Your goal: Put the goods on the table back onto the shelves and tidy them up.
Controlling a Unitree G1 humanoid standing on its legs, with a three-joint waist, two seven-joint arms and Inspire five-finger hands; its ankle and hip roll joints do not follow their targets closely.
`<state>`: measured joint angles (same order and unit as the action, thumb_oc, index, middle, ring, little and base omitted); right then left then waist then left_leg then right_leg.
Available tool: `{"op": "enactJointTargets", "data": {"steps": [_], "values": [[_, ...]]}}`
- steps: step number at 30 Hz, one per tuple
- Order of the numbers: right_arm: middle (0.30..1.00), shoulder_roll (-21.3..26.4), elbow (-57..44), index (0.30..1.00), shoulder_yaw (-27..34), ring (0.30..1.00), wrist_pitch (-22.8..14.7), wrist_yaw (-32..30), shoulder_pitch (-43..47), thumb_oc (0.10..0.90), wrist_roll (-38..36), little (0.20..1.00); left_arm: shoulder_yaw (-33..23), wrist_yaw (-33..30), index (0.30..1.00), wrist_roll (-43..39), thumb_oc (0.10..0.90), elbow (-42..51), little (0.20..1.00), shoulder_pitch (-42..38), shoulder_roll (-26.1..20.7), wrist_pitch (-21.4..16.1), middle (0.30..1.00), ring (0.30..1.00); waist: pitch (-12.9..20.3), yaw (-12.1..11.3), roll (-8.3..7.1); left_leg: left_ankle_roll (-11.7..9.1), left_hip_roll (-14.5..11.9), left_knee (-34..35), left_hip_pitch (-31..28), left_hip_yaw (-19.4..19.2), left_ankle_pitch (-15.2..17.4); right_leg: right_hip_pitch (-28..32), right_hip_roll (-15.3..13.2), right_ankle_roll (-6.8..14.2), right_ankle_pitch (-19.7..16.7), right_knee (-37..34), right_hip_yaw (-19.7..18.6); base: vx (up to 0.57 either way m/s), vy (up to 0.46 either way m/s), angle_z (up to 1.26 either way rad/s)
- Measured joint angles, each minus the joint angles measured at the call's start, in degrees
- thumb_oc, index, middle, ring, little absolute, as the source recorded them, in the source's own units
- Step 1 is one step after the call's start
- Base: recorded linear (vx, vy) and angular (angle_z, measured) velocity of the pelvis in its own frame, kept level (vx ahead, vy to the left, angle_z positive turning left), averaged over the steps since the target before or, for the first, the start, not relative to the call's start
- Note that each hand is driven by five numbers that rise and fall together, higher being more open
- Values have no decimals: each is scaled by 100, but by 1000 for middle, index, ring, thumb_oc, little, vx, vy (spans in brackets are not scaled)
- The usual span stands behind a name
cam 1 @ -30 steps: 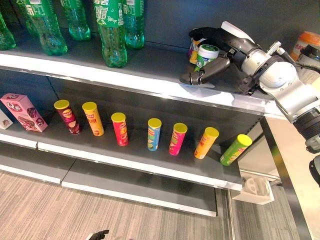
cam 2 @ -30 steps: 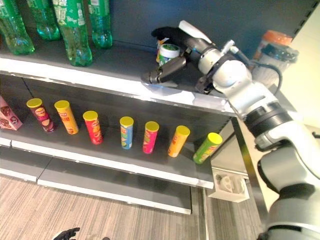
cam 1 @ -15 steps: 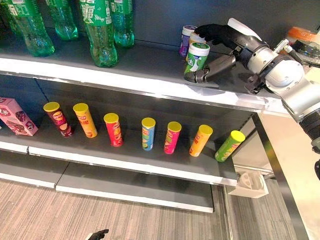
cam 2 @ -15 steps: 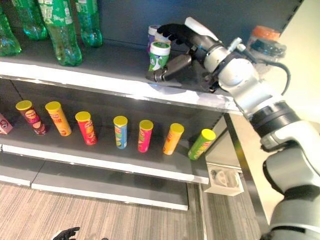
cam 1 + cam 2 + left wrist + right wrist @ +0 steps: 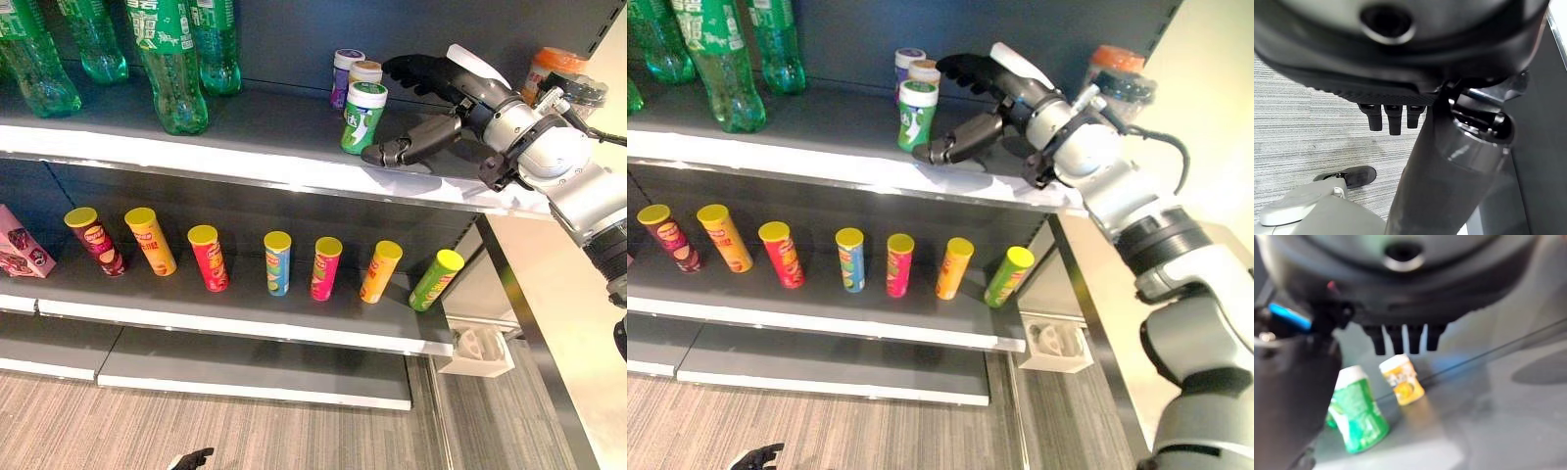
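Small green jar [image 5: 362, 117] with a white lid, upright on the upper shelf [image 5: 265, 127], just in front of two similar jars [image 5: 355, 74] — likely light, rigid and smooth-sided, best taken around its middle. Right hand [image 5: 423, 103] beside it — spread wide, thumb low, fingers above, holding nothing, apparently not touching the jar

- A small green plastic jar with a white lid [image 5: 362, 117] stands upright on the top shelf [image 5: 245, 132], near its front edge.
- A purple jar with a white lid [image 5: 344, 76] and a yellow-orange jar with a pale lid [image 5: 366, 73] stand just behind it, side by side.
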<state>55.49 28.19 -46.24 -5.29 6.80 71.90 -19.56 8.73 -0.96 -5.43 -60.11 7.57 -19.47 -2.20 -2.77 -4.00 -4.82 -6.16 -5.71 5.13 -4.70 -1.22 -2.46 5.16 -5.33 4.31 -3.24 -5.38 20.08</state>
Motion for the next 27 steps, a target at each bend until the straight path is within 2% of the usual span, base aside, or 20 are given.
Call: {"op": "enactJointTargets", "data": {"steps": [9, 13, 27], "values": [[900, 229, -561, 900, -35, 900, 87, 69, -76, 800, 26, 900, -13, 1, 900, 2, 800, 28, 900, 19, 1, 0, 900, 900, -4, 71, -4, 8, -1, 0, -7, -144, 5, -73, 0, 9, -36, 0, -139, -17, 11, -8], [900, 284, -613, 900, -74, 900, 90, 167, -177, 800, 79, 900, -58, 1, 900, 4, 800, 52, 900, 25, 3, -1, 900, 900, -20, 192, -22, 9, -1, 1, -12, -187, 6, -94, -1, 17, -64, 0, -179, -35, 18, -4], [900, 284, -651, 900, -77, 900, 96, 230, -212, 800, 78, 900, -103, 1, 900, 6, 800, 52, 900, 45, 13, -1, 900, 900, -33, 177, -15, 13, -2, 1, -13, -204, 8, -97, -2, 17, -65, -2, -189, -2, 1, 0]]}}
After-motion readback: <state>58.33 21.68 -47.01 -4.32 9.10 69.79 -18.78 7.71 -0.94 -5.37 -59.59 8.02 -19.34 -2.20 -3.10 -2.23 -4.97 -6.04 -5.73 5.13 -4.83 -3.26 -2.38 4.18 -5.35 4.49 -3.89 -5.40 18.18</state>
